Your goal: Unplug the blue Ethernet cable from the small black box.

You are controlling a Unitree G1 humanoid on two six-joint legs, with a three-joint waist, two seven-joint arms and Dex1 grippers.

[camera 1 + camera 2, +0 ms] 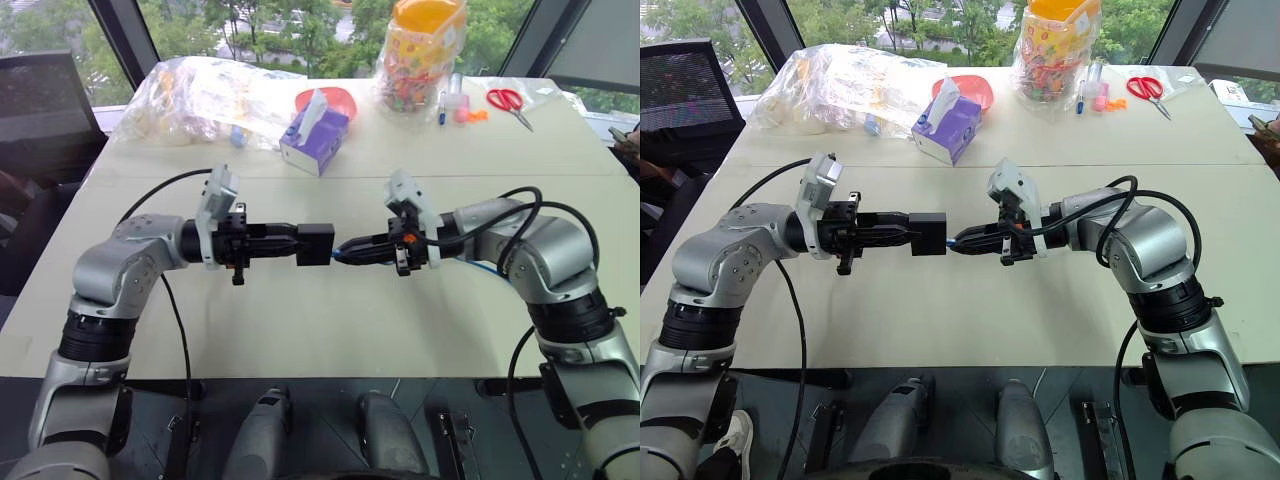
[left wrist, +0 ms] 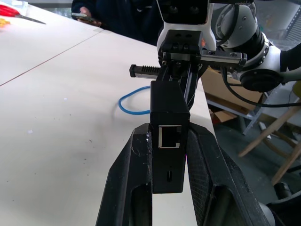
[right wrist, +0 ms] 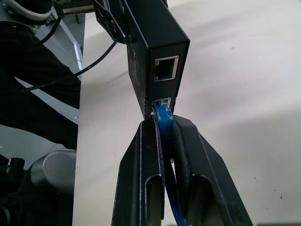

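Left pincer (image 1: 285,243): clamped on small black box (image 1: 315,244), held level above the surface (image 1: 300,330), socket face turned toward the other arm; likely so the box stays braced against a pull.
Right pincer (image 1: 352,250): fingers together on the blue Ethernet cable (image 3: 163,114) right at its plug, tips just off the box face.
Plug state: in the right wrist view the blue plug sits at the lower socket mouth, touching the box; cannot tell whether it is latched or already partly out.
Cable run: trails back between the right fingers; a blue loop (image 2: 134,101) lies on the surface behind the right arm.
Why opposed: both pincers meet mid-air, facing each other, so a straight pull apart should free the plug.
Sockets on box: two visible on one face, upper one empty.
Counts: two pincers, one box, one blue cable.
Far-end clutter: one purple tissue box (image 1: 314,135), one red scissors (image 1: 509,102), one candy jar (image 1: 420,55), well apart from the work.
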